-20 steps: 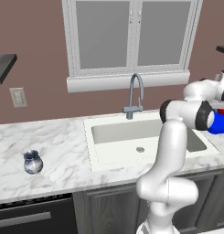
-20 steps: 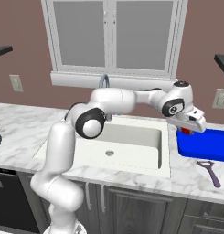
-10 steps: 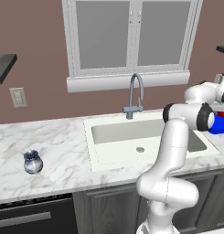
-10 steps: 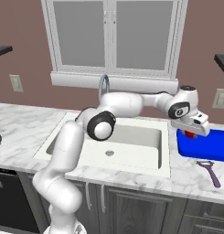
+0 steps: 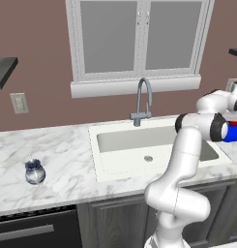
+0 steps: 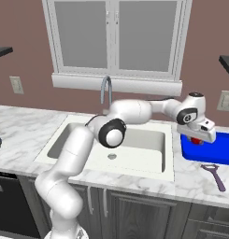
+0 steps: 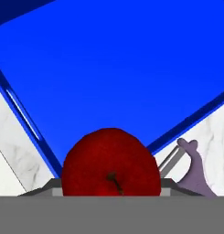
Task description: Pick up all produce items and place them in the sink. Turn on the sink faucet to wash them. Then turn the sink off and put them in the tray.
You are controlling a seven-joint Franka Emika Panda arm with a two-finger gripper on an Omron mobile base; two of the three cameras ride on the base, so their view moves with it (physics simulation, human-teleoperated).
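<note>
The produce item, a glossy red fruit [image 7: 111, 163], sits between my gripper's jaws, and below it in the hand view lies the floor of the blue tray [image 7: 113, 68]. From the right base view my gripper [image 6: 199, 136] hangs just above the left end of the tray [image 6: 218, 150], shut on the red fruit [image 6: 196, 140]. The tray's blue edge [image 5: 234, 132] peeks out past the arm at the far right. The white sink [image 6: 134, 140] lies to the left of the tray, its basin bare around the drain. No water shows at the grey gooseneck faucet [image 5: 144, 99].
A purple peeler [image 6: 214, 175] lies on the marble just in front of the tray. A small blue-and-white jar [image 5: 34, 172] stands far left on the counter. A window sill runs behind the faucet [image 6: 105, 91].
My arm has swung further right and a little lower, carrying the red fruit further over the blue tray.
</note>
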